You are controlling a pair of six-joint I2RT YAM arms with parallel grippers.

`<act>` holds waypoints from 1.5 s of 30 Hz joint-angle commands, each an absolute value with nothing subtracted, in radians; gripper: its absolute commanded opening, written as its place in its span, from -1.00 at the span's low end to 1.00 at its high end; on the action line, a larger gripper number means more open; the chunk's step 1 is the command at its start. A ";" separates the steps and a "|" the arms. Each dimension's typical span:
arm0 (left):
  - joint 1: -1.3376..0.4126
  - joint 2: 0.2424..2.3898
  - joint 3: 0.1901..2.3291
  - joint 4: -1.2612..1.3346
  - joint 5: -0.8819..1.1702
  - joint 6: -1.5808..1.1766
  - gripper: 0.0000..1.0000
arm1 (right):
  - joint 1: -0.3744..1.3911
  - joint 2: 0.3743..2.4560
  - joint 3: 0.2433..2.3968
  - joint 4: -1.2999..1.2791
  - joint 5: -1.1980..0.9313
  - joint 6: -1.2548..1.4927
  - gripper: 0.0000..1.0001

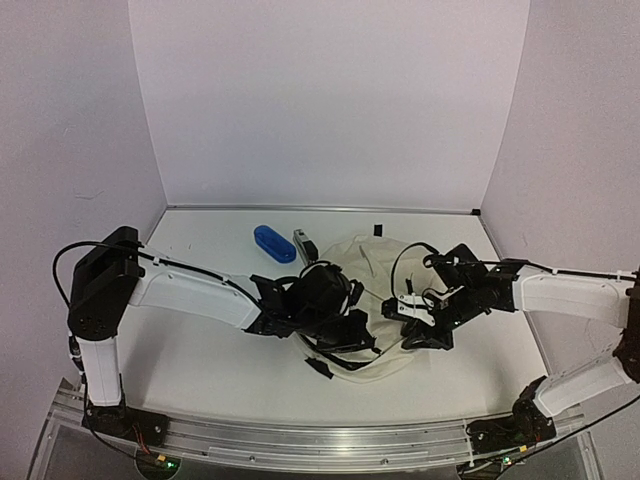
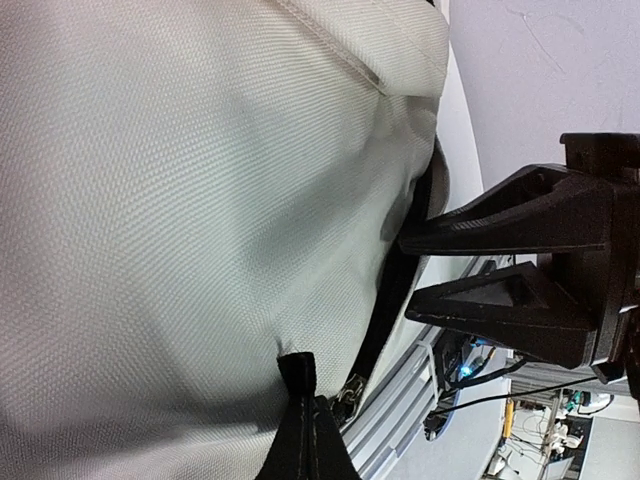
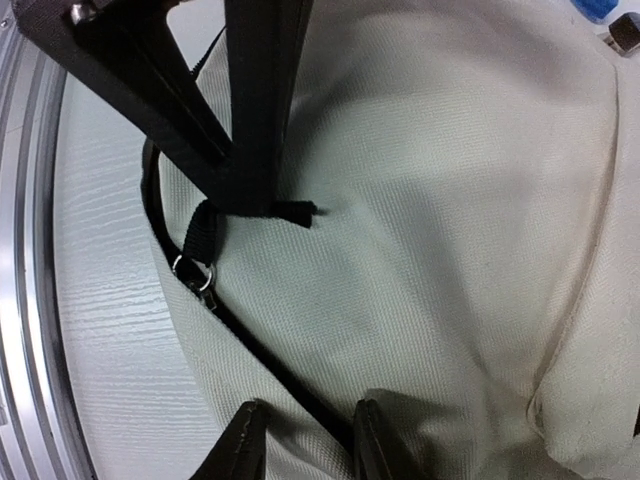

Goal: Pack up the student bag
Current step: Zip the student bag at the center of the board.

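The student bag [image 1: 385,285] is a cream fabric backpack lying flat between my arms. Its cloth fills the left wrist view [image 2: 180,200] and the right wrist view [image 3: 430,230]. My left gripper [image 1: 350,332] is shut on a black strap tab [image 3: 292,211] at the bag's near edge, next to the metal zipper pull [image 3: 196,272]. The tab also shows in the left wrist view [image 2: 297,372]. My right gripper [image 3: 308,442] is closing on a fold of the bag's edge, its fingers astride the black zipper line [image 3: 270,375]. It stands just right of the left gripper [image 1: 414,338].
A blue object [image 1: 273,243] and a small grey and black item [image 1: 304,243] lie on the white table behind the bag. A small black piece [image 1: 378,230] sits near the back wall. The aluminium rail [image 1: 320,435] runs along the near edge.
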State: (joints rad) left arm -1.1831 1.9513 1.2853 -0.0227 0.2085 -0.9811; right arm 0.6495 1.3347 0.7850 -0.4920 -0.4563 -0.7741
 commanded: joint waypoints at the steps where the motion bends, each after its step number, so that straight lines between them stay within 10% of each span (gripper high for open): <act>1: -1.174 1.876 1.247 0.028 0.196 -1.006 -0.99 | 0.651 1.275 0.758 -0.484 -0.382 -0.791 -0.69; 4: -1.174 1.861 1.224 0.032 0.192 -1.012 -0.99 | 0.652 1.259 0.756 -0.487 -0.355 -0.787 -1.00; 28: -1.156 1.616 1.023 -0.106 0.035 -0.992 -1.00 | 0.583 1.124 0.838 -0.740 -0.303 -0.819 -1.00; 35: -1.155 1.685 1.100 -0.039 0.098 -0.980 -0.99 | 0.685 1.202 0.996 -0.784 -0.420 -0.686 0.14; 45: -1.143 1.668 1.081 -0.004 0.119 -1.017 -1.00 | 0.838 1.342 1.055 -0.662 -0.406 -0.587 0.16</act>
State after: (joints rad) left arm -1.1580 1.6936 1.0676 -0.0518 0.1127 -0.9985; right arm 0.7998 1.2859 1.0082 -0.7137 -0.3992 -0.6423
